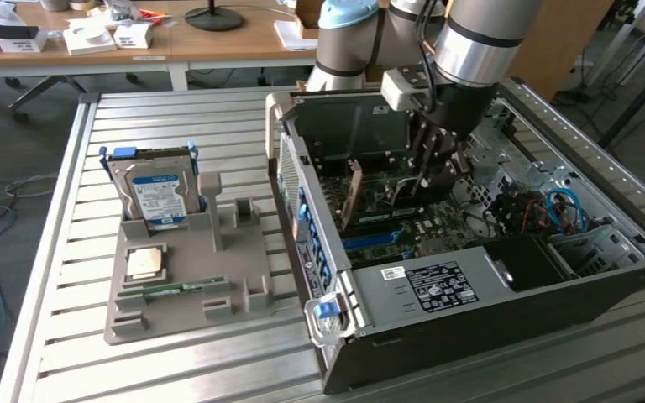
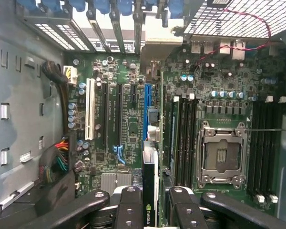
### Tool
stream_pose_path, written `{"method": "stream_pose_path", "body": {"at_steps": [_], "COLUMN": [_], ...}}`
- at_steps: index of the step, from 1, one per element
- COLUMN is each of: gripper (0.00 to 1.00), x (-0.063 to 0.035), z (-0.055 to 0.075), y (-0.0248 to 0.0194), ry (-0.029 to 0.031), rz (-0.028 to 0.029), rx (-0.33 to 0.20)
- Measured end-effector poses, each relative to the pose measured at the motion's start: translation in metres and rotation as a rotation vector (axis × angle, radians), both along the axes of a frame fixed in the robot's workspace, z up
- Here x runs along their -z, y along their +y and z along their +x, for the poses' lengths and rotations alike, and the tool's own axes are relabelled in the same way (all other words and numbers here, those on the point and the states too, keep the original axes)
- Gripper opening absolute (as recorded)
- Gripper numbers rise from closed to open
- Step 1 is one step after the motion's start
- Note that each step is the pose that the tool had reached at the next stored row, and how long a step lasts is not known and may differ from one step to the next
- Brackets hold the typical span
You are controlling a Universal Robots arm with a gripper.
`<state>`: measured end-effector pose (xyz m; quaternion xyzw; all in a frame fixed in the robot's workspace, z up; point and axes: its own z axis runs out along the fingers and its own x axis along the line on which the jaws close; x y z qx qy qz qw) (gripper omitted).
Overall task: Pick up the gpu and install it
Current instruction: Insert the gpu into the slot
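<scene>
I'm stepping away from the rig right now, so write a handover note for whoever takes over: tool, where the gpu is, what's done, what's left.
Tool: shut on the gpu, held edge-on between its fingers.
Gpu: inside the open computer case, above the motherboard, in line with the blue slot.
Done: picked up, brought into the case.
Left: it does not look seated in the slot yet.
</scene>
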<state>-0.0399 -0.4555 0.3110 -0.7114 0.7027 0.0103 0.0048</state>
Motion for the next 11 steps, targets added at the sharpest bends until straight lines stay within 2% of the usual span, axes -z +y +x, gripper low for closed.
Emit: {"method": "stream_pose_path", "body": {"at_steps": [11], "gripper": [0.26], "x": [0.0051], "z": [-0.0011], "y": [-0.0002], "ry": [0.0000], "rz": [0.0000], "rx": [0.000]}}
